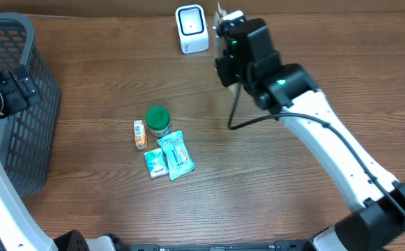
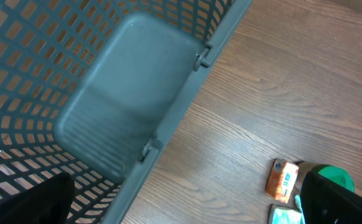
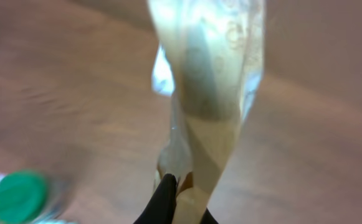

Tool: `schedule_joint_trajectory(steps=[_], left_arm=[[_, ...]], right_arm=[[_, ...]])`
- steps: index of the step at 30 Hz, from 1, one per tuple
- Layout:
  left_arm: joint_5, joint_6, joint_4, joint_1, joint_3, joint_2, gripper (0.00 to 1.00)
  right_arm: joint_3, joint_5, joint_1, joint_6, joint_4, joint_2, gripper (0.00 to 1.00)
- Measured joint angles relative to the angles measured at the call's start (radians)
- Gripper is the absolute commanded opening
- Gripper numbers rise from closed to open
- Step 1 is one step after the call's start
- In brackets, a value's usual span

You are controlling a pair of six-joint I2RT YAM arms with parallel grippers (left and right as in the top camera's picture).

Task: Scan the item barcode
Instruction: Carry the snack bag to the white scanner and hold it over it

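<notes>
Overhead – surface: brown wood-grain tabletop (image 1: 83,202), matte, filling nearly the whole view.
Overhead – room: only a plain tan band shows past the far edge.
Overhead – basket: dark grey plastic mesh basket (image 1: 28,139) at the left edge.
Overhead – scanner: small white boxy barcode scanner (image 1: 191,28) stands upright near the far edge.
Overhead – task item: pale translucent plastic packet (image 1: 220,15), raised off the tabletop just to the right of the scanner, in the right jaws.
Overhead – loose goods: green-capped round bottle (image 1: 158,120), small orange carton (image 1: 140,134) and two teal foil sachets (image 1: 169,159) bunched together mid-table, well apart from the scanner.
Overhead – left arm: over the basket's near rim.

Left wrist – surface: same wood grain, seen beside the basket's solid grey corner and mesh walls.
Left wrist – left jaws: spread wide, grasping nothing, one dark finger in each lower corner.
Left wrist – goods: orange carton, green cap and a sachet corner at lower right.

Right wrist – surface: tabletop blurred brown behind the packet.
Right wrist – right jaws: clenched on the packet's lower edge; the packet (image 3: 209,93) rises crumpled and upright.
Right wrist – background: green cap, blurred, lower left.
</notes>
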Motion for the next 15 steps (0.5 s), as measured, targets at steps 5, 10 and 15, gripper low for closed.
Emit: schedule_joint_trajectory(steps=[5, 10, 15], left_arm=[[0.0, 0.0, 0.0, 0.0, 0.0, 0.0, 0.99], [0.0, 0.0, 0.0, 0.0, 0.0, 0.0, 1.0], [0.0, 0.0, -0.001, 0.0, 0.0, 0.0, 0.99]], right_arm=[[0.0, 0.175, 0.031, -0.151, 0.15, 0.098, 0.04], [0.0, 0.276, 0.029, -0.319, 0.312, 0.181, 0.04], [0.0, 0.351, 0.029, -0.457, 0.517, 0.248, 0.04]])
